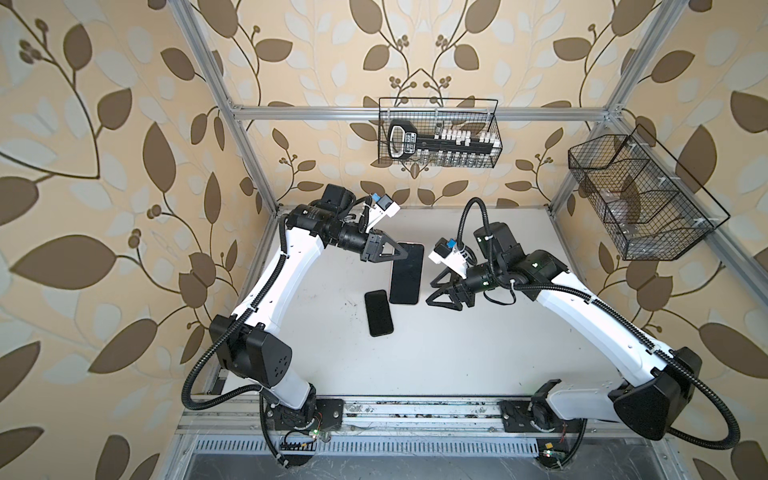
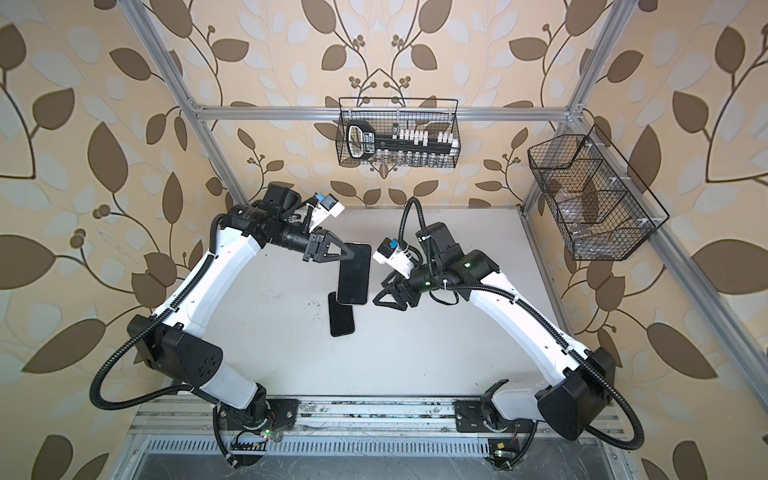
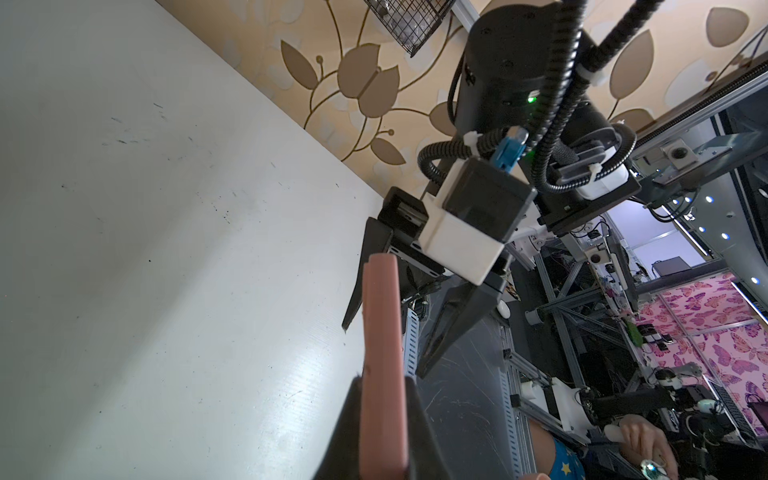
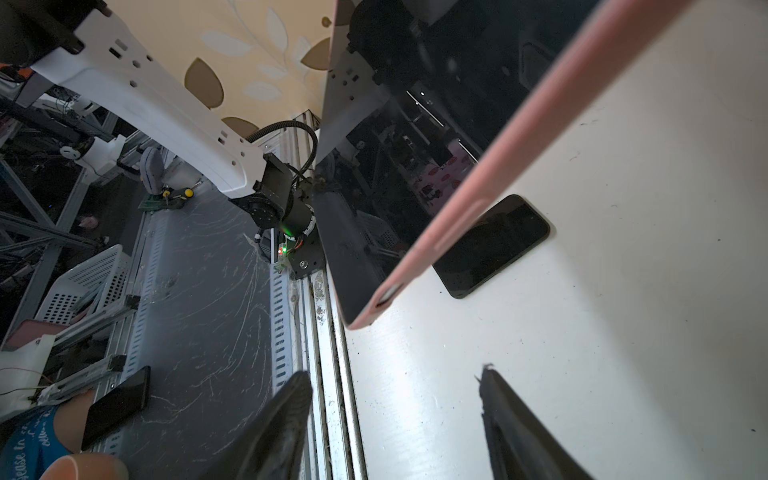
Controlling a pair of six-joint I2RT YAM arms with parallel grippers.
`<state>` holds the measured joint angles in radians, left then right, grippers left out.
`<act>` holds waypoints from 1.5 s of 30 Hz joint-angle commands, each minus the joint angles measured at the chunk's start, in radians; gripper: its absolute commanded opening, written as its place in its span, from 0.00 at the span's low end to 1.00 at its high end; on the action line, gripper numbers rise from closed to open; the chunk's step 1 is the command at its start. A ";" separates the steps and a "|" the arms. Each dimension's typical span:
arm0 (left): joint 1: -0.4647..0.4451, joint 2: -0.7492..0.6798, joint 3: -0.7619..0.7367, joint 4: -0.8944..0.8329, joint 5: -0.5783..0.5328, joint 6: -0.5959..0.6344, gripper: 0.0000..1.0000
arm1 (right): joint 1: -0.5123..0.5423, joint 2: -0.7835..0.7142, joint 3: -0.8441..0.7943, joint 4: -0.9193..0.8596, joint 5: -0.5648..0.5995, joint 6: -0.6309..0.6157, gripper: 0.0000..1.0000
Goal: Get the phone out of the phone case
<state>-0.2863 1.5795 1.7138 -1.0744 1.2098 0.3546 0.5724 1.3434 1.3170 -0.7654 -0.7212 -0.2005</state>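
My left tool [image 1: 402, 254] is clenched on one end of the pink phone case [image 3: 382, 374], with the phone [image 1: 406, 274] still seated in it. I hold it off the surface [image 1: 478, 345], just above the loose black phone [image 1: 378, 312]. I judge this hold leaves the other end free for my right tool [image 1: 430, 294], which is released and near that loose phone.

At the table we count two phones: the cased phone [image 1: 406, 274] and the bare phone [image 1: 378, 312]. There is one pink case [image 3: 382, 353]. We count two wire baskets, the back basket [image 1: 415, 112] and the side basket [image 1: 598, 166], and two grippers: the left gripper [image 1: 401, 252], the right gripper [image 1: 430, 295].
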 commanded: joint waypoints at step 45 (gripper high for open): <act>0.004 -0.063 -0.105 0.251 0.184 -0.175 0.00 | 0.188 0.082 0.148 0.002 -0.131 -0.104 0.15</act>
<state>-0.2859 1.5322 1.6283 -0.9436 1.3720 0.2829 0.7086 1.4597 1.4586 -0.8635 -0.7750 -0.2462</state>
